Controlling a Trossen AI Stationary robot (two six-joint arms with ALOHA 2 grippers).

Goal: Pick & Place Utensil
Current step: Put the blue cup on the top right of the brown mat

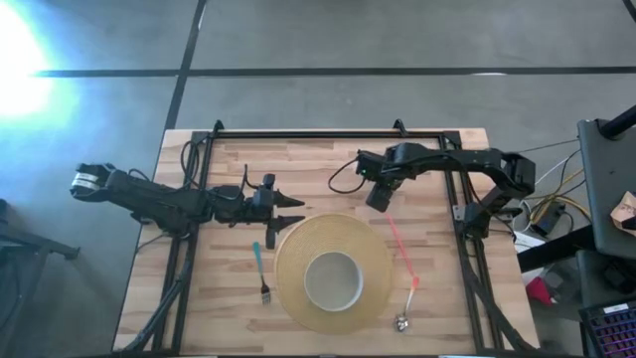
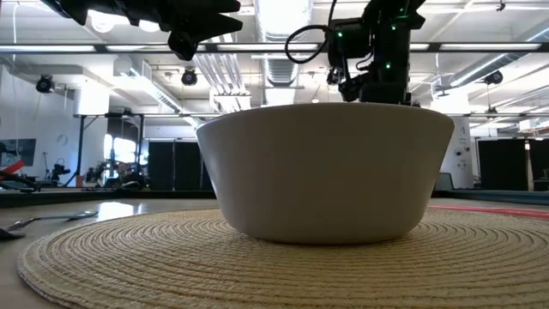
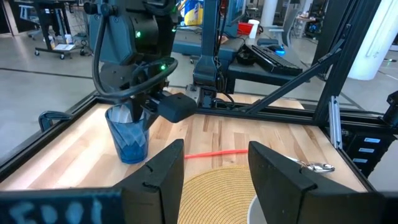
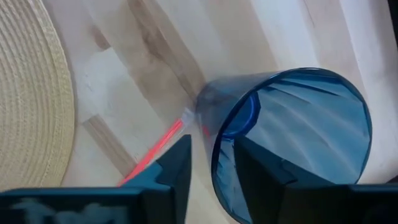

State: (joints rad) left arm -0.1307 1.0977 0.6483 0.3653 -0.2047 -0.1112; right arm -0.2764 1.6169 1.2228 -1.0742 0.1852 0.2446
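Observation:
A teal-handled fork (image 1: 260, 267) lies flat on the wood left of the round woven placemat (image 1: 373, 249). A red-handled spoon (image 1: 402, 254) lies right of the mat, its handle tip by a clear blue cup (image 3: 127, 137) that stands upright on its base. My right gripper (image 1: 378, 199) is above the cup, pointing down and open. In the right wrist view one finger (image 4: 261, 174) is inside the cup (image 4: 292, 137) and the other (image 4: 177, 165) is outside. My left gripper (image 1: 295, 212) hovers open beyond the fork, at the mat's left rim, holding nothing. My right gripper straddles the blue cup's wall at its rim (image 4: 212, 155) from above, one finger inside and one outside. Gaps show on both sides of the wall, and I cannot tell whether either finger touches it. The cup stays upright on the table.
A white bowl (image 1: 333, 281) sits in the middle of the placemat (image 2: 257, 257). A black frame (image 1: 328, 132) runs around the table's far and side edges. Bare wood lies left of the fork and along the far side.

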